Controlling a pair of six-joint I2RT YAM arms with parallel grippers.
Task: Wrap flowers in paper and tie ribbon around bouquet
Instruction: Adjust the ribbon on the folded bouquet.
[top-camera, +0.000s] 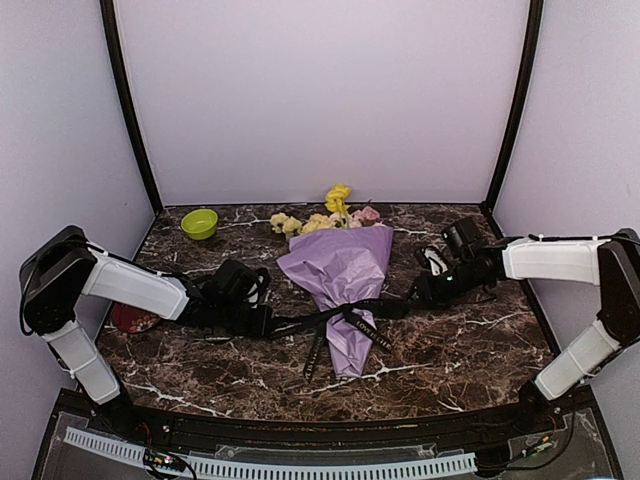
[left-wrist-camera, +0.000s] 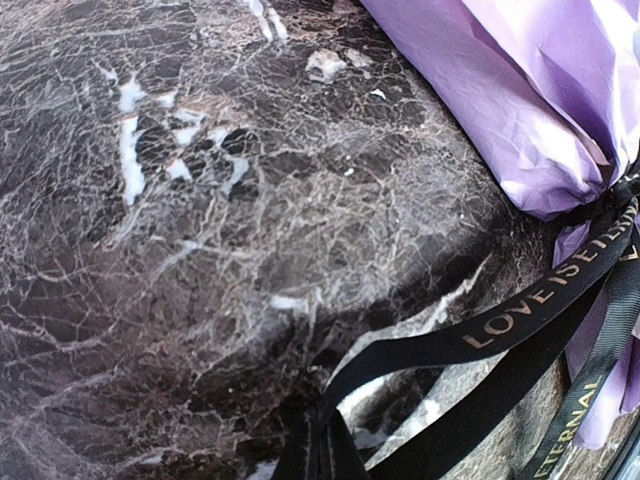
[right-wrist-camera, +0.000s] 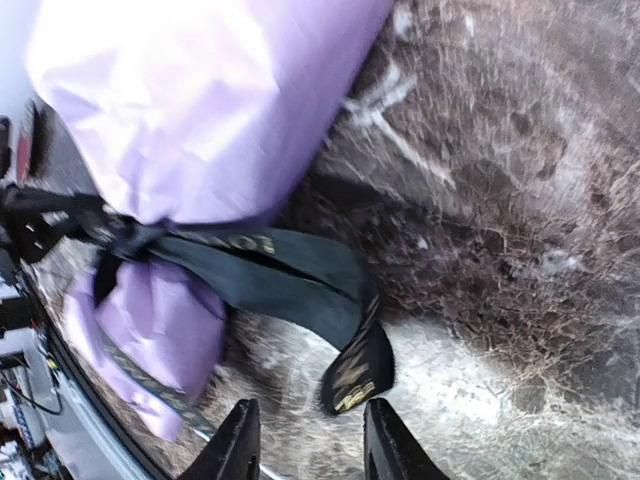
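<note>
Bouquet (top-camera: 345, 272) lying centre of table (top-camera: 460, 350), ribbon (top-camera: 352, 312) around its narrow part; green bowl (top-camera: 200, 223) back left.

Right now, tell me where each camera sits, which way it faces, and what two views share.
Top external: above and behind the bases, looking down at the table; both arms show, left pincer and right pincer flanking the bouquet.
Left wrist: on the left arm, facing right along the ribbon; its pincer hardly shows.
Right wrist: on the right arm, facing left; its parted fingertips show.
All three share the ribbon-tied bouquet.
</note>
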